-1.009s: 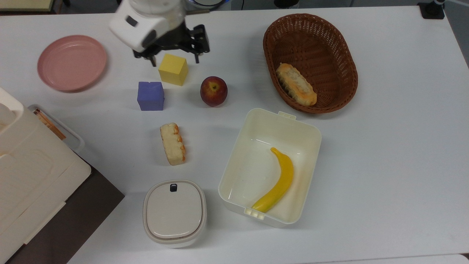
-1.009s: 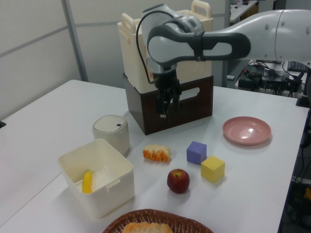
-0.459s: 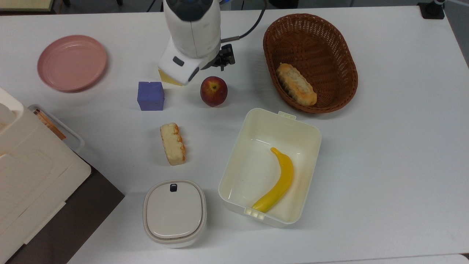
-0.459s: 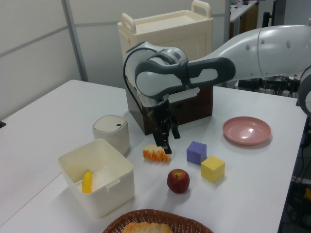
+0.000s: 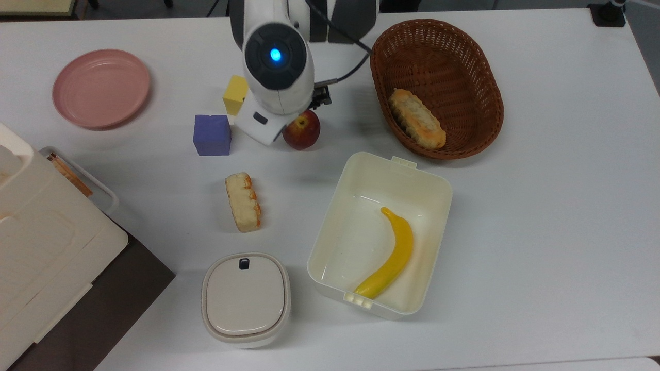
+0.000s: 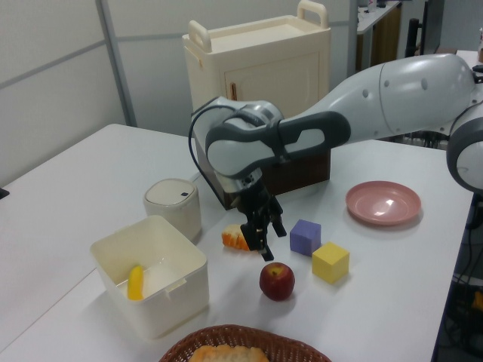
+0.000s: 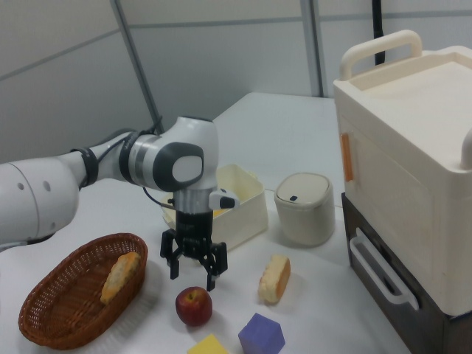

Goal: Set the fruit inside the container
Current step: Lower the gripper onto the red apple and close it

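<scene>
Fruit [image 5: 302,131], a dark-red apple, sits on the white worktop [image 5: 541,206] in the top view, partly under the arm's wrist, between the purple cube [image 5: 212,135] and the wicker basket [image 5: 436,87]. The cream container [image 5: 380,234], already holding a banana [image 5: 390,255], stands well apart toward the top view's lower right.

From the left view, the claw [image 6: 266,240] hangs just above and slightly behind the apple [image 6: 277,280], not touching it.

In the right view, the claw [image 7: 193,269] is spread wide, its fingers pointing down over the apple [image 7: 193,305], with nothing between them. I judge this the approach step: next it must centre over the apple, descend around it and pinch, then carry it to the container [image 7: 234,203].
</scene>
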`<state>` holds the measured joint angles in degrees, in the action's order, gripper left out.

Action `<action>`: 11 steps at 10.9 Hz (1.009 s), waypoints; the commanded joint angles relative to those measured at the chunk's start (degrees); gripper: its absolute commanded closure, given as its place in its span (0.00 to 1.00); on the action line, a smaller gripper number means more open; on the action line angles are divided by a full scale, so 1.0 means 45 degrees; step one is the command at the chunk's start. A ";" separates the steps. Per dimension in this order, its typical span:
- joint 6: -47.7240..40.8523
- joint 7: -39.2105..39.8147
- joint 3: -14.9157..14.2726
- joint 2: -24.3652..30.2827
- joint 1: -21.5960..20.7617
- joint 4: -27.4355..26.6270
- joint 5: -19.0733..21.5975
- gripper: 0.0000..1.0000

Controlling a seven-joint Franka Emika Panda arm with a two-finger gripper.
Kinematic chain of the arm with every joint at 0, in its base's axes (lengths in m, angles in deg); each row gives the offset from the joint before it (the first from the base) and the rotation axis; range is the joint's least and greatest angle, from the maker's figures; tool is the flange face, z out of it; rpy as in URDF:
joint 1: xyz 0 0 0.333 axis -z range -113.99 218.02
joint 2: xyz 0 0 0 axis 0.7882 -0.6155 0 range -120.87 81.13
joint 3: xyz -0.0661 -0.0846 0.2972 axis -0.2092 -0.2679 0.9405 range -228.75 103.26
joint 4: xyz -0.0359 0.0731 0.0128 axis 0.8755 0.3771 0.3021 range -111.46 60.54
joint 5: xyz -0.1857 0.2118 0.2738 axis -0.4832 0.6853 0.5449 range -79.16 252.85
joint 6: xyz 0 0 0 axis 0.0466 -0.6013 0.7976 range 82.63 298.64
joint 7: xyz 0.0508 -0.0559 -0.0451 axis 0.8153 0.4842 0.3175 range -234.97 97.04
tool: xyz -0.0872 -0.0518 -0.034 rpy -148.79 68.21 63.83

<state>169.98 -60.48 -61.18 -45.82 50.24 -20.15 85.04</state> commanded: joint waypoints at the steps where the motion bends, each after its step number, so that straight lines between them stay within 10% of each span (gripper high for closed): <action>1: -0.0106 -0.0184 -0.0133 -0.0327 -0.0542 -0.0379 -0.0263 0.00; 5: 0.0031 -0.0243 -0.0153 -0.0679 -0.0739 -0.0594 -0.0379 0.00; 6: 0.0089 -0.0534 -0.0133 -0.0815 -0.0720 -0.0575 -0.0438 0.11; 9: 0.0070 -0.0654 -0.0153 -0.0855 -0.0740 -0.0478 -0.1025 0.99; 11: -0.0026 -0.0673 -0.0192 -0.0719 -0.0759 -0.0419 -0.1044 1.00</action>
<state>169.93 -62.47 -61.28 -50.58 47.64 -21.25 81.31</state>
